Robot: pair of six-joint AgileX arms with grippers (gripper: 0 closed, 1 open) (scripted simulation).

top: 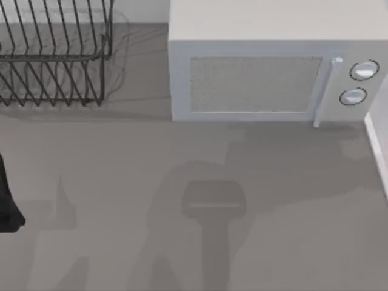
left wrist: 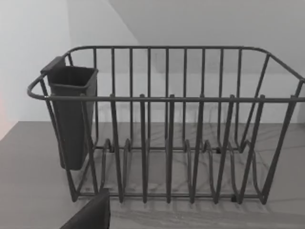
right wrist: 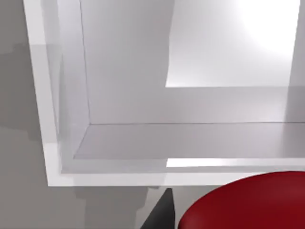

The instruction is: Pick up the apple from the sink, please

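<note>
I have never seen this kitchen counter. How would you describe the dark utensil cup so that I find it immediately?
Start from the white microwave at the back of the counter, then look to its left, where a black wire dish rack stands. In the left wrist view, the utensil cup hangs on one end of that rack. It is the rack's one solid, closed-walled part; everything else is thin open wire.

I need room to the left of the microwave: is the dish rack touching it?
Apart. The top view shows a strip of bare grey counter between the dish rack and the left side of the microwave.
</note>
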